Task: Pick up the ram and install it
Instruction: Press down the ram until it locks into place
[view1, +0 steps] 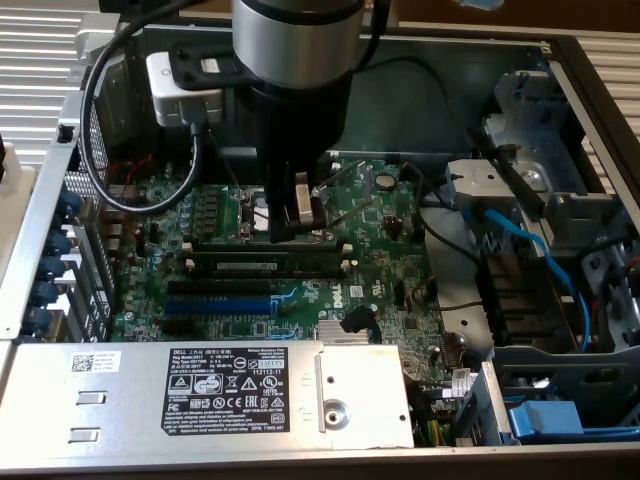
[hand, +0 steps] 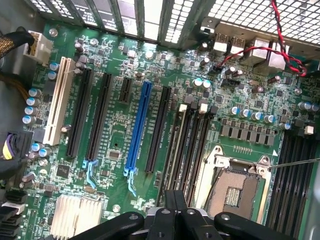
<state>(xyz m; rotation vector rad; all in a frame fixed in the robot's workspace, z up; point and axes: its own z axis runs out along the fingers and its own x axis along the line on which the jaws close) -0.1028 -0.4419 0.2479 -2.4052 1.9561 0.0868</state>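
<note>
Motherboard (view1: 300, 270) inside case (view1: 560, 60), power supply (view1: 200, 395) beside it

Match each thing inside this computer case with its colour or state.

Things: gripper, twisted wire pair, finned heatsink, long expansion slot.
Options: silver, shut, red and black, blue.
Column one:
1. gripper
2. twisted wire pair
3. finned heatsink
4. long expansion slot

Column two:
a. silver
b. shut
c. red and black
d. blue

Pairs: 1-b, 2-c, 3-a, 4-d.
</note>
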